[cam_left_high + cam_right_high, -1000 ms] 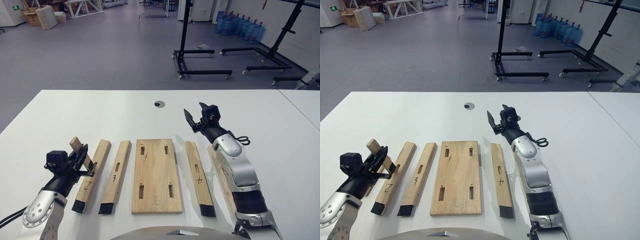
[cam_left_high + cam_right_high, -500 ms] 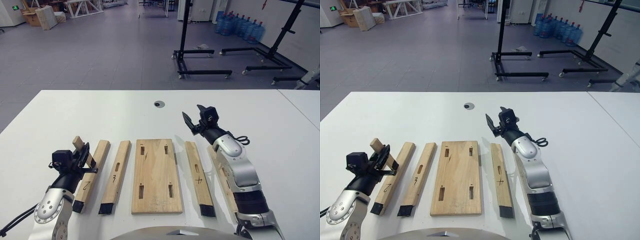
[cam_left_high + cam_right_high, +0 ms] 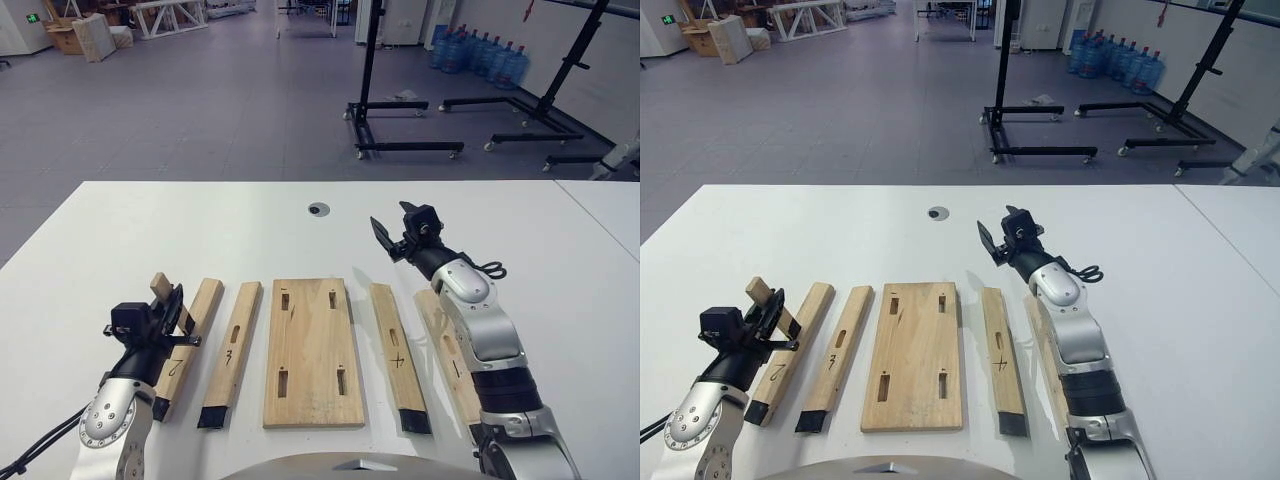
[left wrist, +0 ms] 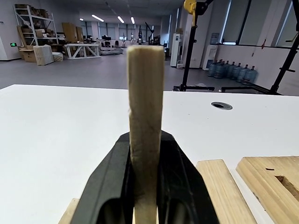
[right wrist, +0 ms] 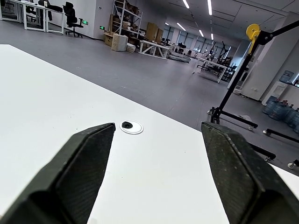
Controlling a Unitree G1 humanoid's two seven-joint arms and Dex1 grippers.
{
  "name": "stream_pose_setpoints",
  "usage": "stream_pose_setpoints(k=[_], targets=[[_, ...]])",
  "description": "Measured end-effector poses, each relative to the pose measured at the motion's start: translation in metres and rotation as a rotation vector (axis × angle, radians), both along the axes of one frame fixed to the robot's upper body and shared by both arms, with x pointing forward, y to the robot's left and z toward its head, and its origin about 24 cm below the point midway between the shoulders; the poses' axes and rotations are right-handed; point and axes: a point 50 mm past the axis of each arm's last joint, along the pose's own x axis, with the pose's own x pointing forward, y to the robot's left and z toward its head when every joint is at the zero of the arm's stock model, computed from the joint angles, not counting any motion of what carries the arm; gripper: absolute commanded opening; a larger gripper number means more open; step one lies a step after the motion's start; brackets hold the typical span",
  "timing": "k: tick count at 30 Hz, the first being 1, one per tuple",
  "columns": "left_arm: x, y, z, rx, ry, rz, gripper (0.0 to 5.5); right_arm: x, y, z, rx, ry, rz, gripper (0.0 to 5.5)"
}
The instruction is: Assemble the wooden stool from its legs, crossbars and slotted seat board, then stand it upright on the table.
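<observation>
Desk (image 3: 250, 230): white surface carrying all the parts; a round cable hole (image 3: 319, 208) lies toward its far edge.
Seat board (image 3: 312, 350): flat in the middle of the desk, four slots facing up, long edges running away from the robot.
Leg marked 2 (image 3: 200, 305): flat, second plank to the left of the seat board, dark end toward the robot.
Leg marked 3 (image 3: 232, 350): flat between the leg marked 2 and the seat board, touching neither.
Leg marked X (image 3: 395, 350): flat just to the right of the seat board.
Fourth leg (image 3: 443, 340): flat to the right of the leg marked X, partly covered by the right forearm.
Left hand (image 3: 170, 312): clamped on the crossbar (image 4: 145, 93), which stands up between the two fingers; the hand hangs just beside the far half of the leg marked 2, on its left.
Right hand (image 3: 397, 230): fingers (image 5: 84, 172) spread wide with nothing between them, held above bare desk beyond the far end of the leg marked X, and to the right of the cable hole.
Change over the last second, left: the hand has drawn inward toward the leg marked 2, and the crossbar now shows shorter and steeper than before.
Change over the last second, right: the hand has edged slightly farther from the robot; its spread is unchanged.
Change over the last second, planks: seat board and three legs lie where they did; the leg marked 2 has shifted slightly to the right and away from the robot.
</observation>
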Motion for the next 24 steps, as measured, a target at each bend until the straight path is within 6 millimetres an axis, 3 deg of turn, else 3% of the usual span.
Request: stream_pose_setpoints(k=[9,14,24], targets=[[-0.011,0.002,-0.005,-0.071,-0.012,0.012,0.38,0.002,-0.005,-0.006,-0.054,-0.005,-0.019,3.35],[-0.002,0.004,0.002,-0.070,-0.041,-0.027,0.38,0.002,-0.004,-0.008,-0.070,-0.008,-0.018,3.35],[0.008,-0.004,-0.011,-0.013,0.010,-0.083,0.38,0.006,-0.003,-0.008,-0.076,-0.011,-0.020,3.35]])
